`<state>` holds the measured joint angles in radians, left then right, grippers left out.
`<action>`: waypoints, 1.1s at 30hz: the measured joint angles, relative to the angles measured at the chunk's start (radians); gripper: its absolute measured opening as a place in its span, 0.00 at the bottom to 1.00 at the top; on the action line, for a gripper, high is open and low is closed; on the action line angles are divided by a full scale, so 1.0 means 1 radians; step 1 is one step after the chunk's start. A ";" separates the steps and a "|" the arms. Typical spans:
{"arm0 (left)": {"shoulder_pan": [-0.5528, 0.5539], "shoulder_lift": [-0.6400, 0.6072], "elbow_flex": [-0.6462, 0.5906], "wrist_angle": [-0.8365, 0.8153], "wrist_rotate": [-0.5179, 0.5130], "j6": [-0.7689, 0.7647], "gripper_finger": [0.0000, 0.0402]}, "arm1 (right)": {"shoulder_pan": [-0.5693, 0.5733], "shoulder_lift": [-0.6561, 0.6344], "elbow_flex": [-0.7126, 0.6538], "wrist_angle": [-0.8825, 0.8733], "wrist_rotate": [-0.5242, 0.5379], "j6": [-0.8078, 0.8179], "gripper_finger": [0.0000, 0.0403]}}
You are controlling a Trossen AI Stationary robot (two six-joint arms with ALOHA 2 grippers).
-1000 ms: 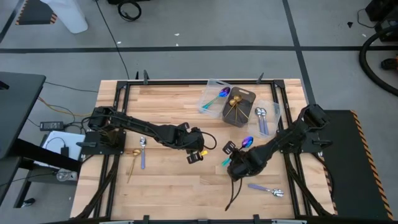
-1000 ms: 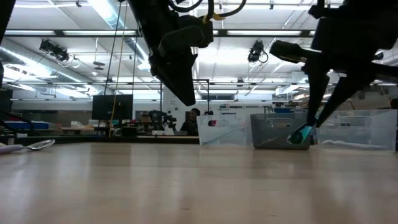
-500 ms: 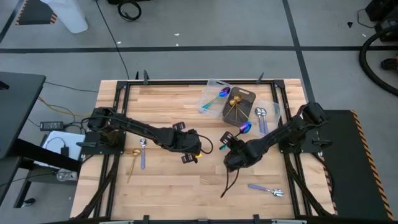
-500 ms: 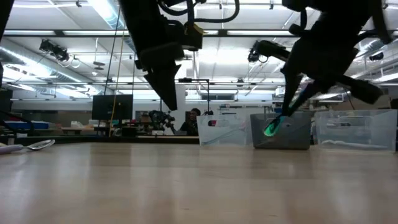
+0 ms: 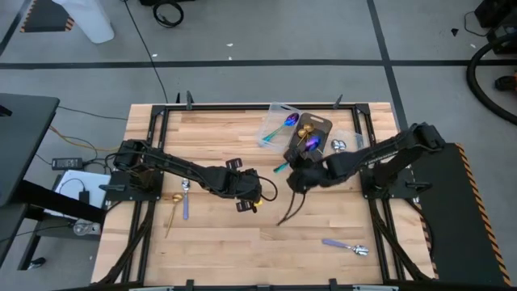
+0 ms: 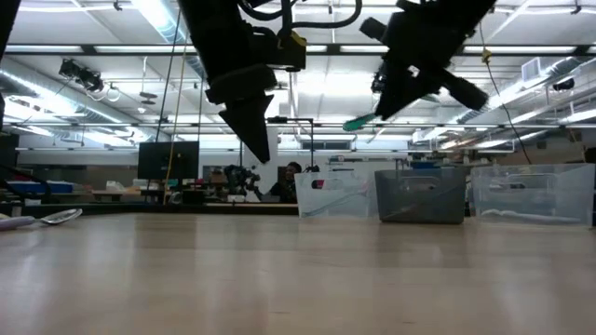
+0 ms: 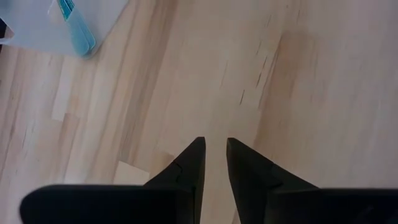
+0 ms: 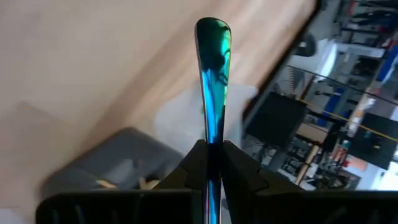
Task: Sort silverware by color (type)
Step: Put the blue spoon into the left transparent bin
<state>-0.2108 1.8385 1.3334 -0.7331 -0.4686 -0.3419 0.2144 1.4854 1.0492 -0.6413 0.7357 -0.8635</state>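
Right tool (image 5: 300,158), clenched on iridescent spoon (image 5: 308,144), now over dark bin (image 5: 321,125); left tool (image 7: 212,152) narrower, slightly parted.

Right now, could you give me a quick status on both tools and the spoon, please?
Right tool shut on iridescent spoon, airborne beside the dark bin. Left tool mid-table, nothing held, fingers slightly apart. Path to the clear tray looks unobstructed.

right tool (image 5: 296,164) carried iridescent spoon (image 5: 305,146) up toward trays, left tool (image 5: 247,202) narrowed
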 joint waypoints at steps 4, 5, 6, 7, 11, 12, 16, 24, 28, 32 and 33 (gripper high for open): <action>-0.001 0.000 0.000 0.002 0.001 -0.014 0.18 | -0.081 -0.019 0.000 0.076 -0.033 -0.121 0.10; -0.002 0.000 0.000 0.002 0.001 -0.015 0.18 | -0.102 -0.019 0.000 0.094 -0.046 -0.146 0.10; -0.006 0.000 0.000 0.001 0.001 -0.019 0.18 | -0.122 -0.019 0.000 0.110 -0.059 -0.169 0.10; -0.008 0.000 0.000 -0.001 0.001 -0.020 0.18 | -0.141 -0.019 0.000 0.122 -0.071 -0.190 0.10; -0.019 0.000 0.000 -0.033 0.003 -0.036 0.18 | -0.218 -0.016 0.000 0.171 -0.138 -0.250 0.10; -0.021 0.000 0.000 -0.037 0.004 -0.039 0.18 | -0.237 -0.016 0.000 0.183 -0.163 -0.263 0.10; -0.024 0.000 0.000 -0.039 0.006 -0.042 0.18 | -0.316 -0.016 0.000 0.216 -0.272 -0.328 0.10; -0.021 0.000 0.000 -0.027 0.006 -0.041 0.18 | -0.476 -0.016 0.000 0.278 -0.508 -0.432 0.10; -0.022 0.000 0.000 -0.021 0.006 -0.039 0.18 | -0.542 -0.015 0.000 0.300 -0.628 -0.434 0.10; -0.021 0.000 0.000 -0.018 0.005 -0.039 0.18 | -0.594 -0.015 -0.011 0.340 -0.710 -0.415 0.10; -0.021 0.000 0.000 -0.018 0.005 -0.039 0.18 | -0.605 -0.015 -0.014 0.346 -0.726 -0.415 0.10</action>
<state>-0.2321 1.8385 1.3334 -0.7511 -0.4635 -0.3809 -0.3909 1.4700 1.0350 -0.2956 0.0101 -1.2789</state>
